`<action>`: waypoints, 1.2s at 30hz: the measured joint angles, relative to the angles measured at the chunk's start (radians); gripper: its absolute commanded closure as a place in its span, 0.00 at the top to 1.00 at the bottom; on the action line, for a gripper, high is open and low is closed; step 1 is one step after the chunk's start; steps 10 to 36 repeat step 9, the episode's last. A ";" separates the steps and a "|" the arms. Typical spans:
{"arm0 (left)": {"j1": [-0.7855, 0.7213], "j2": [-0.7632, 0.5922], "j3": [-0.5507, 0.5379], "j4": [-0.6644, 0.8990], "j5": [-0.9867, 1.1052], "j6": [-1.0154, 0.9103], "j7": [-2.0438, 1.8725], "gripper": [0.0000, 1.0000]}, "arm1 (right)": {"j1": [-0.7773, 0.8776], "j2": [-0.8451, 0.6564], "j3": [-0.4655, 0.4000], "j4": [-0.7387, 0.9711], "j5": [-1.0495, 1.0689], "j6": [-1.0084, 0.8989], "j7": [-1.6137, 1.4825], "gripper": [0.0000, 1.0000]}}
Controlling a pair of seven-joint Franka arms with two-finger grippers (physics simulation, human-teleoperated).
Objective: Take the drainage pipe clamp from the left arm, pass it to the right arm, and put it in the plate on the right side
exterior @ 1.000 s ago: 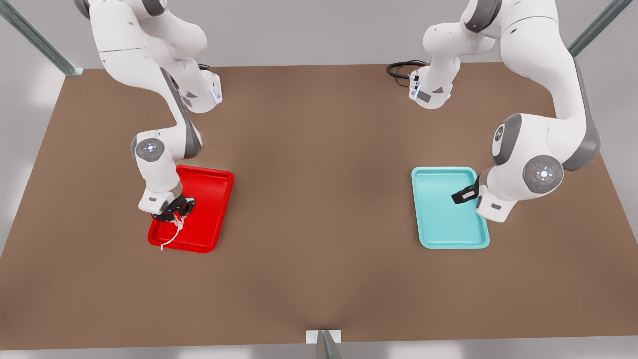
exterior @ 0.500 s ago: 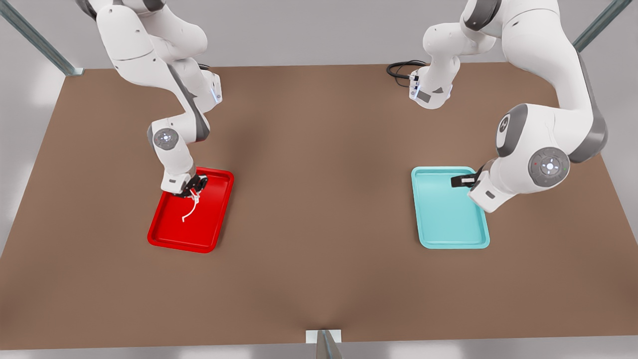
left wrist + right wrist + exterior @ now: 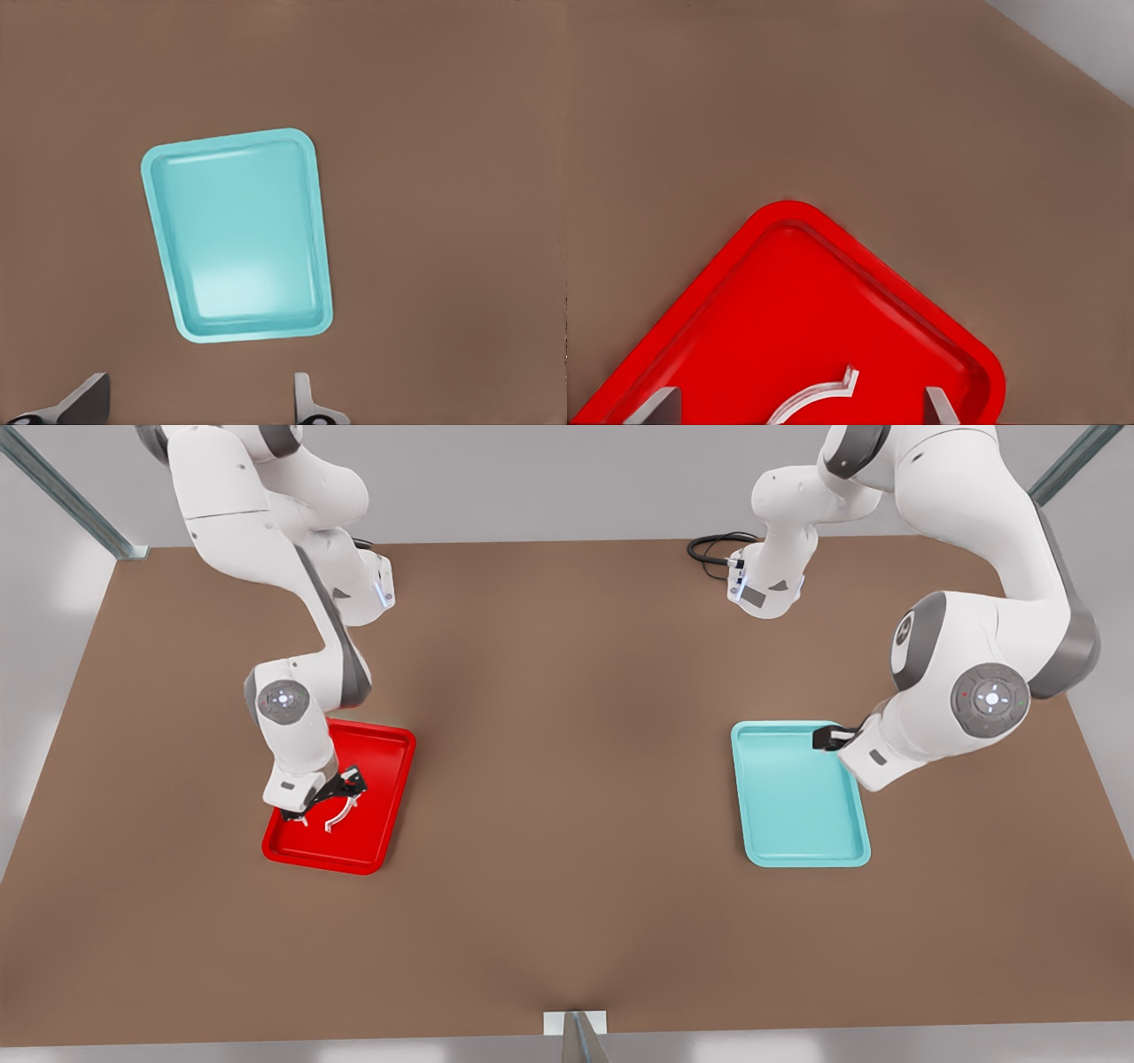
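Brown and bare, the desk [image 3: 567,797] spread under a pale grey backdrop with metal frame struts at its corners. Two white arms reached down over it. On the front view's right, the left arm waited above the teal tray [image 3: 800,795], its left end effector [image 3: 831,738] spread wide and holding nothing. On the front view's left, the right end effector [image 3: 321,798] hovered low over the red plate [image 3: 390,746], fingers parted, apparently with nothing between them. The drainage pipe clamp [image 3: 338,813] lay inside the plate, just beside and beneath those fingers, its arc running across the gap between them. Judged from this, placement looked done, and a straight lift away should leave the clamp undisturbed.
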State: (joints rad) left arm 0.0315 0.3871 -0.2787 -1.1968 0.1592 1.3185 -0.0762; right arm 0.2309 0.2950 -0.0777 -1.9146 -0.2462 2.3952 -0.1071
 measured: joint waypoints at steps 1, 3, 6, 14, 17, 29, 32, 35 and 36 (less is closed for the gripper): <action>0.003 0.001 0.001 0.003 -0.001 -0.006 0.007 1.00 | -0.029 0.060 -0.006 0.242 0.041 -0.164 0.001 1.00; 0.004 0.002 0.001 0.006 -0.002 -0.024 0.019 1.00 | -0.100 0.076 -0.004 0.500 0.092 -0.434 0.002 1.00; 0.003 0.002 0.001 0.008 -0.001 -0.051 0.034 1.00 | -0.208 -0.050 0.059 0.521 0.121 -0.702 0.005 1.00; 0.006 0.003 0.001 0.006 -0.004 -0.073 0.048 1.00 | -0.233 -0.098 0.071 0.491 0.143 -0.864 0.007 1.00; 0.006 0.003 0.001 0.006 -0.004 -0.073 0.048 1.00 | -0.233 -0.098 0.071 0.491 0.143 -0.864 0.007 1.00; 0.006 0.003 0.001 0.006 -0.004 -0.073 0.048 1.00 | -0.233 -0.098 0.071 0.491 0.143 -0.864 0.007 1.00; 0.006 0.003 0.001 0.006 -0.004 -0.073 0.048 1.00 | -0.233 -0.098 0.071 0.491 0.143 -0.864 0.007 1.00; 0.006 0.003 0.001 0.006 -0.004 -0.073 0.048 1.00 | -0.233 -0.098 0.071 0.491 0.143 -0.864 0.007 1.00; 0.006 0.003 0.001 0.006 -0.004 -0.073 0.048 1.00 | -0.233 -0.098 0.071 0.491 0.143 -0.864 0.007 1.00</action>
